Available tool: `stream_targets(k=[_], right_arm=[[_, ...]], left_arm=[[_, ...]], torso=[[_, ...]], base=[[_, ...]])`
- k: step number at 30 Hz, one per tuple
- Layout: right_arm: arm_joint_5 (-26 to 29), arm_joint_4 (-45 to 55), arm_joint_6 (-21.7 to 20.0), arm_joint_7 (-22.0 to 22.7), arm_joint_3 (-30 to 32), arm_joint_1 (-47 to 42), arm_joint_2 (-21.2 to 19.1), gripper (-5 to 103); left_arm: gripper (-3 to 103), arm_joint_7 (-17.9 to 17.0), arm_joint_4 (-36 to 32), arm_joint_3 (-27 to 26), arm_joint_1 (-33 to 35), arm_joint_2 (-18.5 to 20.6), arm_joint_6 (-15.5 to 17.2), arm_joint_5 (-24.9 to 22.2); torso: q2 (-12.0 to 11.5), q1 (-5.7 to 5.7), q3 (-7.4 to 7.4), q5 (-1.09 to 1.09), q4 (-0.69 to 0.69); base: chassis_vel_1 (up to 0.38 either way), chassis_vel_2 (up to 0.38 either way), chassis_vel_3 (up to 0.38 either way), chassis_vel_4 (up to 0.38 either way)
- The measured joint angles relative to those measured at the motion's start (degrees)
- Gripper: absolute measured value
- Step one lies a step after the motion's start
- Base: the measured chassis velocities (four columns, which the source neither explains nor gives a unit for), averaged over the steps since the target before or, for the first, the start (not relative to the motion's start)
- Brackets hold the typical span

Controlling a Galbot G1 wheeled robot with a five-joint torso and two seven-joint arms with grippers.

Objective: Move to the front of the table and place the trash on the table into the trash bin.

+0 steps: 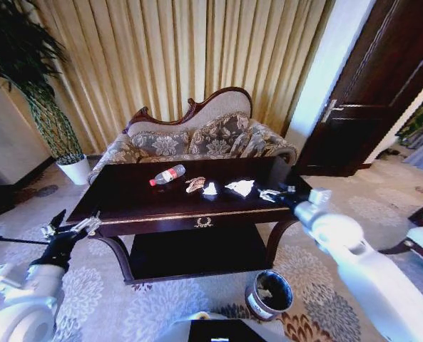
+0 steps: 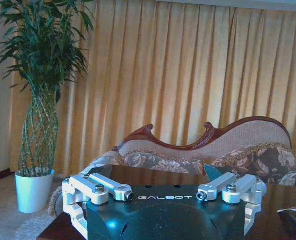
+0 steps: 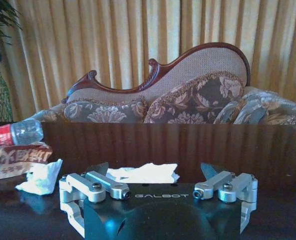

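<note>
Table (image 1: 133, 203): dark brown, glossy, gold line along front edge, gold emblem at centre front. Bottle (image 1: 167, 174): clear plastic, red label, red cap. Wrapper (image 1: 195, 184): brownish; in the right wrist view, red and white print. Two crumpled paper pieces (image 1: 240, 187): white. Trash bin (image 1: 268, 295): dark, pale band round its side. Sofa (image 1: 197, 139): grey-and-cream floral upholstery, beige woven back, reddish-brown carved frame. Curtains (image 1: 175, 57): golden yellow, vertical pleats. Carpet (image 1: 125, 303): pale grey, large floral medallions. Plant pot (image 1: 75, 169): white; foliage green. Door (image 1: 382, 78): dark brown. Both grippers: black bodies, silver-white fingers.
</note>
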Motion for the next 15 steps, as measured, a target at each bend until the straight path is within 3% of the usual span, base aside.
stream_targets(k=[5,15], right_arm=[[-0.24,-4.02,0.04,3.14,-5.07,5.11,2.75,100],[-1.98,-9.15,0.09,4.39,-11.84,11.18,5.75,100]], left_arm=[[100,-0.01,0.00,-0.64,0.11,-0.16,-0.01,0.21],[100,-0.01,0.01,-0.96,-0.44,-0.15,-0.04,0.20]], torso=[[0.00,0.00,-0.01,-0.01,0.00],[0.00,0.00,-0.01,-0.01,0.00]], base=[[0.000,0.000,0.000,0.000],[0.000,0.000,0.000,0.000]])
